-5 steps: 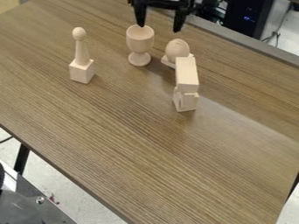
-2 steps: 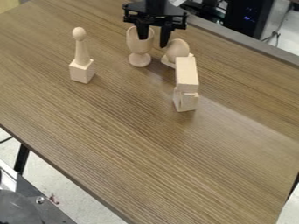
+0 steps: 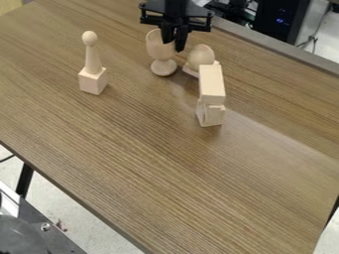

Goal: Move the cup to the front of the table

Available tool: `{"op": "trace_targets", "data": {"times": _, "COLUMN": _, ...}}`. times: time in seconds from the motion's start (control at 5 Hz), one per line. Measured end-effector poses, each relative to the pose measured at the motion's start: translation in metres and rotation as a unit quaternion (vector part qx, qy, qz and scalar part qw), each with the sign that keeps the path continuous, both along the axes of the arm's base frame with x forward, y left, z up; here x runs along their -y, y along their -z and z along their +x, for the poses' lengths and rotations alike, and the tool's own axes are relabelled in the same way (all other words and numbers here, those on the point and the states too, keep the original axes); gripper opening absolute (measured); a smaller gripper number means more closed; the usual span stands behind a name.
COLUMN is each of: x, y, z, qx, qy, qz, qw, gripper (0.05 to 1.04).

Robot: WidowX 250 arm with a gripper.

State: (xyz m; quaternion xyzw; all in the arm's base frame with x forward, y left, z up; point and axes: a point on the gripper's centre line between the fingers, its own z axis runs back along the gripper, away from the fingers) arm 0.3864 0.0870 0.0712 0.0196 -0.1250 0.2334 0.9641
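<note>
Wood-grain surface point(image 3: 132, 149) across frame; blue-lit black case point(image 3: 273, 17) upper right. End effector point(image 3: 174, 46), top centre, pinching goblet's point(image 3: 157, 48) rim.

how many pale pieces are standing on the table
4: the cup at the claw, a ball-topped piece left of it in the picture, an egg-shaped piece right of it, a blocky piece nearer the camera.
</note>
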Motion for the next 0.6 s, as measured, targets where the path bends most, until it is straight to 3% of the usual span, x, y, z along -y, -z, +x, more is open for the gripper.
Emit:
{"op": "trace_targets", "data": {"times": 0.4, "x": 0.009, "y": -0.008, "z": 0.003, "qx": -0.006, "qy": 0.026, "qz": 0.03, "qw": 0.9992, "gripper": 0.113}}
{"op": "trace_targets", "data": {"times": 0.6, "x": 0.025, "y": -0.033, "z": 0.007, "qx": 0.022, "qy": 0.045, "qz": 0.049, "qw": 0.9976, "gripper": 0.113}}
